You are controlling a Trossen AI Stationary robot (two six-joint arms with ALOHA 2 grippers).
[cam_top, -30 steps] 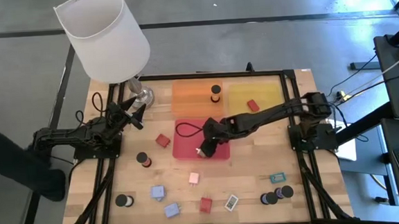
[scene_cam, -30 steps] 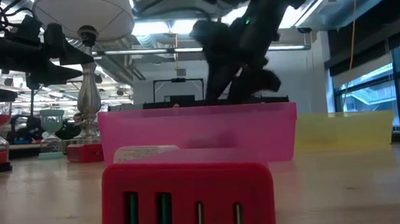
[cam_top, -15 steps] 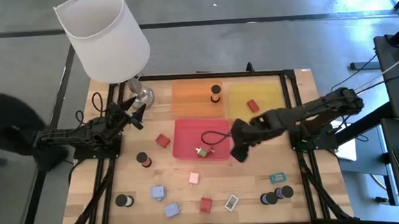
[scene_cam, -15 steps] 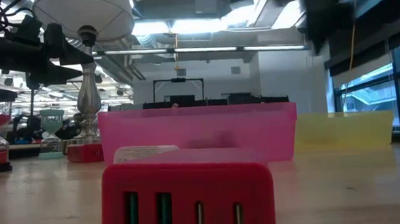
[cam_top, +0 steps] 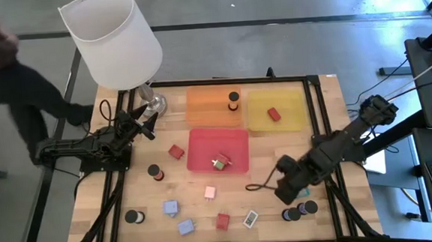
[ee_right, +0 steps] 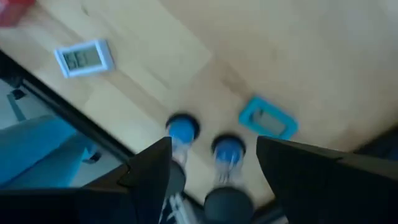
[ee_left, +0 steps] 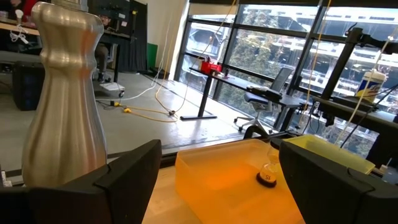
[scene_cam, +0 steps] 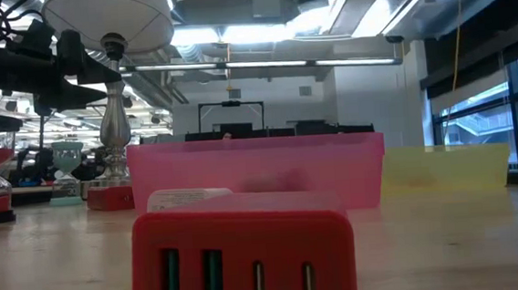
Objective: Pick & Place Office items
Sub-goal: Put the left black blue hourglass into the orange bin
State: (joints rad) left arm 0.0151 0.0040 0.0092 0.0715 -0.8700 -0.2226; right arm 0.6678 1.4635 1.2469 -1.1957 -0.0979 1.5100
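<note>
Teal rectangle [ee_right: 268, 119] beside black cylinders [ee_right: 183, 128]

Robotics lab: desks [ee_left: 217, 78], exposed ceiling ducts [scene_cam: 281, 66]

I note orange tray [cam_top: 207, 104], yellow tray [cam_top: 287, 109], red tray [cam_top: 203, 153]; teal rectangle [ee_right: 268, 119]; blue-topped cylinders [ee_right: 182, 127]; pale wood bench [cam_top: 321, 114]; dark right hand [cam_top: 288, 189].

In the lower right of the frame the right gripper [cam_top: 287, 191] hangs over the wooden table [cam_top: 182, 184], just above the teal rectangle [cam_top: 303, 192] and black cylinders [cam_top: 300, 210]. At centre, the red tray [cam_top: 203, 148] holds a small item [cam_top: 220, 162]. The left gripper [cam_top: 145, 125] waits at upper left beside the lamp [cam_top: 113, 39].
</note>
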